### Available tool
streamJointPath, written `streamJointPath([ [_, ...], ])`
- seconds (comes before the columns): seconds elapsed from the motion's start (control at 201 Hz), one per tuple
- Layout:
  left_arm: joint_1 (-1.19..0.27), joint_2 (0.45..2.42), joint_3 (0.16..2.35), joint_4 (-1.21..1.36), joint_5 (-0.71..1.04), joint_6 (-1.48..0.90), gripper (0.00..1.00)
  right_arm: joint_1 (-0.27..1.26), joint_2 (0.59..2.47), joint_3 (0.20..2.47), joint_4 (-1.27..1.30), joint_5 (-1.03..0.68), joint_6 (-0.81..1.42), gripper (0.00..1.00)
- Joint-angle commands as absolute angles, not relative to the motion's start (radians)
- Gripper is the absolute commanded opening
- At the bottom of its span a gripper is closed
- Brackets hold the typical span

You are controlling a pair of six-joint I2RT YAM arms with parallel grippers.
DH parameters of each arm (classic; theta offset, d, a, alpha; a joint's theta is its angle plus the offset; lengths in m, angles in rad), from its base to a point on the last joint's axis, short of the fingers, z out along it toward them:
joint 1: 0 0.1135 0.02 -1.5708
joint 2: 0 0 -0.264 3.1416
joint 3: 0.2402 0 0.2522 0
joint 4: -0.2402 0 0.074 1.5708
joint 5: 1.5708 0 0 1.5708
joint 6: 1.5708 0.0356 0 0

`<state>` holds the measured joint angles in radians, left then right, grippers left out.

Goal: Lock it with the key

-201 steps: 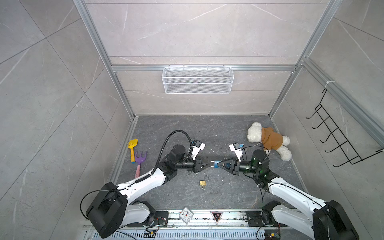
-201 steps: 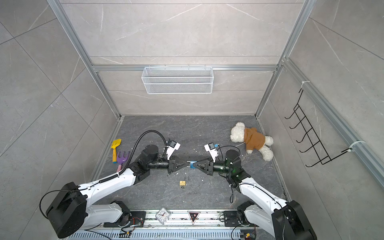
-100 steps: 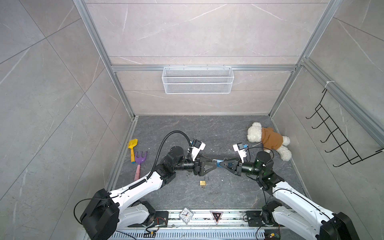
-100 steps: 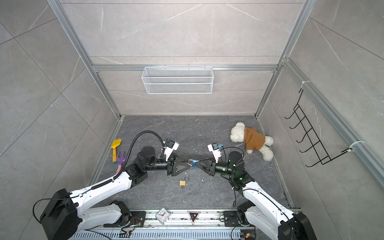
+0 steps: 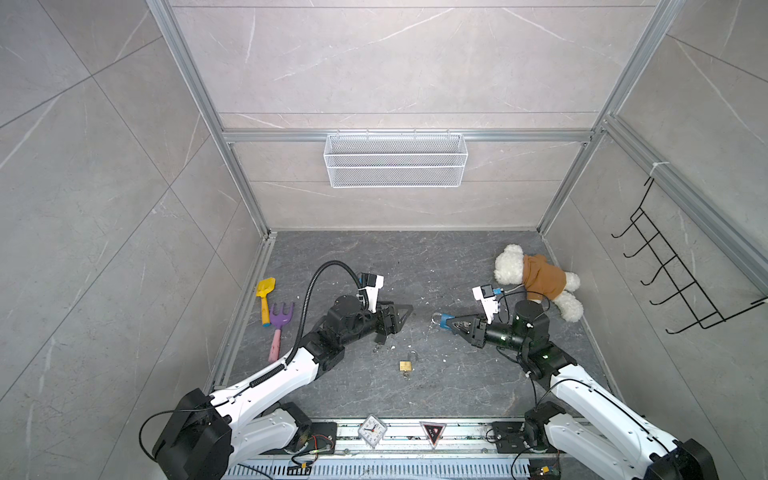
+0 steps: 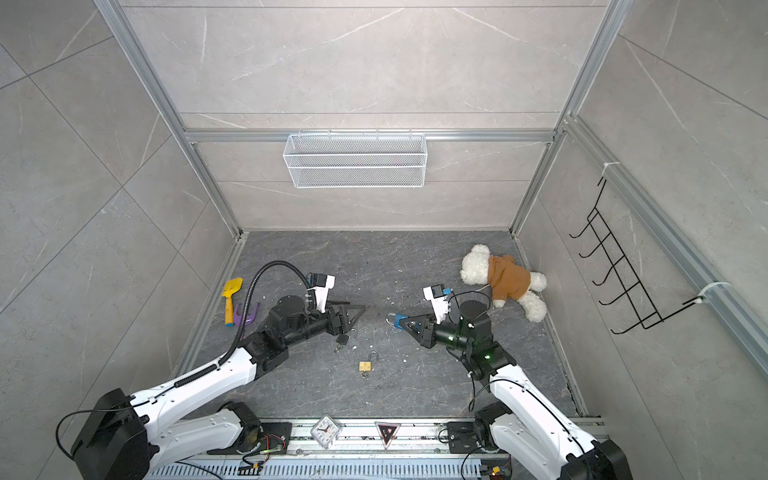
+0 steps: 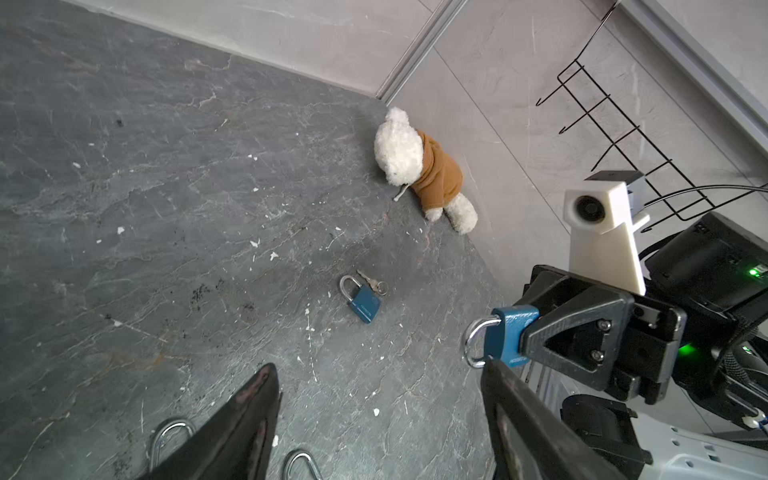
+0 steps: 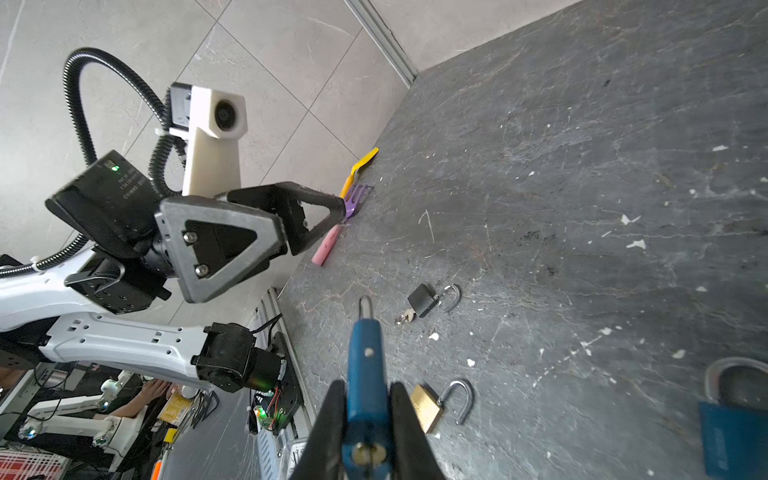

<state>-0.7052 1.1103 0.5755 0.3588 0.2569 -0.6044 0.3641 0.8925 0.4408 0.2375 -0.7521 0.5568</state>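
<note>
My right gripper [image 5: 451, 322] [image 8: 368, 386] is shut on a blue padlock [image 5: 445, 320] [image 8: 365, 361], held above the floor with its silver shackle [image 7: 471, 345] pointing at the left arm. The brass keyhole [image 8: 368, 453] faces the right wrist camera and has no key in it. My left gripper [image 5: 401, 320] [image 7: 378, 368] is open and empty, a short gap away from the shackle. On the floor lie a second blue padlock [image 7: 365, 305] with a key [image 7: 374, 286] beside it, an open brass padlock [image 5: 406, 365] and an open black padlock [image 8: 422, 300] with keys.
A teddy bear [image 5: 540, 276] lies by the right wall. A yellow toy spade [image 5: 264, 297] and purple rake [image 5: 279, 324] lie by the left wall. A wire basket [image 5: 395, 160] hangs on the back wall, a hook rack [image 5: 673, 282] on the right wall.
My left gripper was shut at the held padlock's shackle; it has opened and pulled back to the left. The right gripper has drawn back to the right, still holding the padlock.
</note>
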Motion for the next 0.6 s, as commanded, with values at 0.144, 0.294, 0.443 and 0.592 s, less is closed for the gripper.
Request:
streamJointPath([
  [0.144,-0.592,1.313,0.522,0.961,0.698,-0.864,0.82,0.359,0.953,0.419,0.482,-0.884,0.615,0.00],
  [0.294,-0.592,1.410,0.536,1.125,0.779,-0.945,0.82,0.359,0.982,0.414,0.537,-0.919,0.640,0.00],
  [0.443,-0.603,1.445,0.554,1.161,0.809,-0.962,0.81,0.359,0.998,0.414,0.547,-0.935,0.646,0.00],
  [0.592,-0.640,1.466,0.603,1.112,0.866,-0.949,0.67,0.360,1.003,0.416,0.548,-0.941,0.647,0.00],
])
